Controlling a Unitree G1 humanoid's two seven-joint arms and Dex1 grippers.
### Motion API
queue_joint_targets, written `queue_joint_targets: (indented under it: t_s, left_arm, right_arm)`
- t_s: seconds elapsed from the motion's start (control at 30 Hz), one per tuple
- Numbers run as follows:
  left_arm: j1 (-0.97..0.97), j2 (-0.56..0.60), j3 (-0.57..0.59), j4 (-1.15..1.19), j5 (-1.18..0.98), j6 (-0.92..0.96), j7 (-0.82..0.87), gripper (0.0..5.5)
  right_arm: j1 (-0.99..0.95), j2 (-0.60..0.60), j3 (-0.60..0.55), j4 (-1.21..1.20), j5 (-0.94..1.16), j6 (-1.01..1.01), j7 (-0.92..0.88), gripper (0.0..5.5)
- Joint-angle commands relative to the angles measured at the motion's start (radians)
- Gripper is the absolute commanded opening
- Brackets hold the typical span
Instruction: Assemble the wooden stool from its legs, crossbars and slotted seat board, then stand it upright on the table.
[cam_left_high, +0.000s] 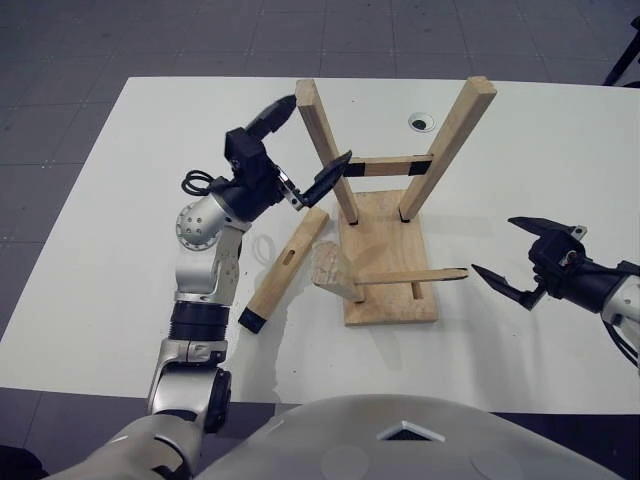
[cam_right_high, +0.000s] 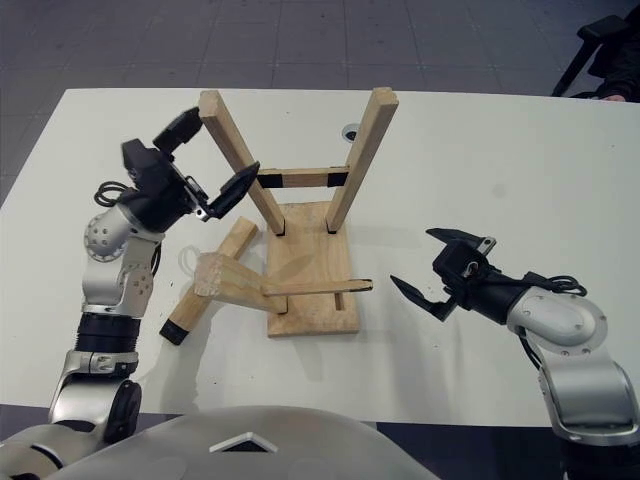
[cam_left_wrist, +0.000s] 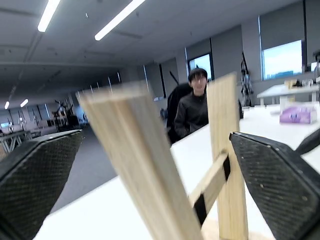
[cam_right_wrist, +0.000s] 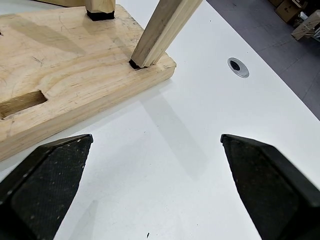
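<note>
Three legs (cam_left_high: 452, 140) stand in the board (cam_left_high: 400, 305), one lies; left gripper (cam_left_high: 303, 143) gapes around one, right gripper (cam_left_high: 494, 245) wide.

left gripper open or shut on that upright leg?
Open: the left gripper has its fingers either side of the upright leg, with gaps both sides.

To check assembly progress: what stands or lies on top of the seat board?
On the seat board stand a left leg and a right leg, joined by a crossbar. A second crossbar juts from a third standing leg, above the near part; the board beneath it is hidden.
</note>
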Motion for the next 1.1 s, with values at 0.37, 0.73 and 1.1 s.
queue_joint_targets:
  t_s: [0.37, 0.73, 1.1]
  left_arm:
    - [0.24, 0.191, 0.233, -0.564, -0.012, 0.512, 0.394, 5.48]
    - [0.436, 0.334, 0.309, -0.806, -0.03, 0.95, 0.496, 5.48]
    - [0.642, 0.436, 0.077, -0.703, 0.126, 0.904, 0.356, 5.48]
  right_arm:
    - [0.045, 0.0, -0.075, -0.013, 0.018, 0.01, 0.007, 4.73]
    - [0.076, 0.0, -0.12, -0.028, 0.032, 0.024, 0.02, 4.73]
    - [0.093, 0.006, -0.121, -0.059, 0.036, 0.042, 0.01, 4.73]
